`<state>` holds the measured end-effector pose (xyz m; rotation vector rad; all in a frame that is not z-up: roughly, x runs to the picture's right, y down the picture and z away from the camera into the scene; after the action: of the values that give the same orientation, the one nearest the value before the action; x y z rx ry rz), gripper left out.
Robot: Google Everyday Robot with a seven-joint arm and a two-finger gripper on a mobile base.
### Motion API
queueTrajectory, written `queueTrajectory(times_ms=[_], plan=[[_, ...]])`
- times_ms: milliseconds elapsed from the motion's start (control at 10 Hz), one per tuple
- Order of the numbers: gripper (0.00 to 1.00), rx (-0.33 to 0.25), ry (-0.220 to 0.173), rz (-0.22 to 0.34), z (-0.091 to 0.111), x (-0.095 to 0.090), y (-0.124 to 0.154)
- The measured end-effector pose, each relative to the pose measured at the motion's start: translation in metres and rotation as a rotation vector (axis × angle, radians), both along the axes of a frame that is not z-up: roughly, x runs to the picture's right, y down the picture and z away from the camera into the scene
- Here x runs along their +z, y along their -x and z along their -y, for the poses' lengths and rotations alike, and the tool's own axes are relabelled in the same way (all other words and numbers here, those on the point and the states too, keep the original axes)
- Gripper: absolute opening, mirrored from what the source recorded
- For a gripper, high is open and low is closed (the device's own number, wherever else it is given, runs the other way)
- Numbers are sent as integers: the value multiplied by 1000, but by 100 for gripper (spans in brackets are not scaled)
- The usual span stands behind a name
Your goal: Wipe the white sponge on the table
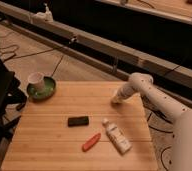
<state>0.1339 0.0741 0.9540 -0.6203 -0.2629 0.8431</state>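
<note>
Gripper over planked wooden table

The robot's smooth white tubular arm is slanting up from its bulky white body at the lower right of the frame and bending at a rounded elbow joint. From there the pale two-finger gripper is pointing down-left, just right of the frame's middle.

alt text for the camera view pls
A white robot arm reaches in from the right, its pincer low at the far right part of the wooden table. Also on the table: a white cup in a green dish, a black block, a small orange object and a white tube.
</note>
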Motion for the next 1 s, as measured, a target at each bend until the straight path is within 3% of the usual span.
queueTrajectory(times_ms=[200, 300, 500, 700, 1000], plan=[[0, -27, -7, 79, 2, -4, 39], [0, -55, -11, 130, 1, -14, 62], [0, -100, 11, 181, -13, -36, 78], [0, -116, 57, 164, -33, -51, 62], [0, -91, 124, 51, -52, -61, 7]])
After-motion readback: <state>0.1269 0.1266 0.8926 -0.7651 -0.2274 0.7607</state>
